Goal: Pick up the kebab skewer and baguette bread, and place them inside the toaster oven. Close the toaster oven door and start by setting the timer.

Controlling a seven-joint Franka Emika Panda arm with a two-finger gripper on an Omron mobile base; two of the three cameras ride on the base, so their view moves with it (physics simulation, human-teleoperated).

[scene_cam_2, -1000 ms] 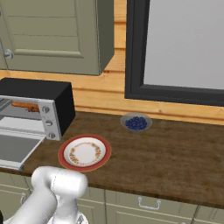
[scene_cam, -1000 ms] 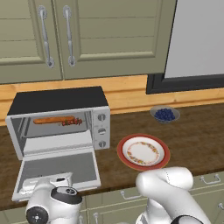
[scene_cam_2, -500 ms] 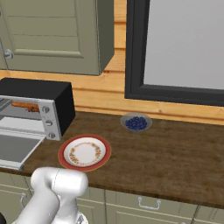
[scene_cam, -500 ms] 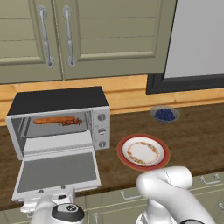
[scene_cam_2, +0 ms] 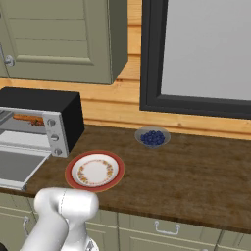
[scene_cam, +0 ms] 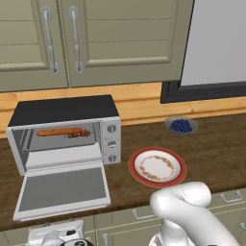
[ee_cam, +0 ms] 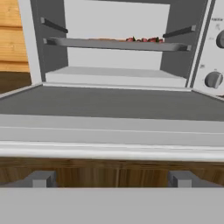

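the long golden-orange baguette bread [scene_cam: 58,131] and short dark red kebab skewer [scene_cam: 80,134] lie on the rack inside the boxy silver toaster oven [scene_cam: 67,132]. the silver-framed drop-down toaster oven door [scene_cam: 61,189] hangs open. the two-finger gripper [ee_cam: 112,178], released wide, sits just below the bar handle [ee_cam: 112,152]. risk: lifting off-centre, the fingers could slip off the bar and the door could drop back.

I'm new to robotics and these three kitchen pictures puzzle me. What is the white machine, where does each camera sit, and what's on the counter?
The white shape is a robot arm in a simulated kitchen. Two cameras ride on its base, behind it to the left and right; the third sits on its hand, looking along the gripper, which is open and holds nothing, just below the bar handle. On the counter stands a toaster oven with its toaster oven door dropped open. The baguette bread and kebab skewer lie on its rack. Beside it are an empty plate and a bowl of blueberries.
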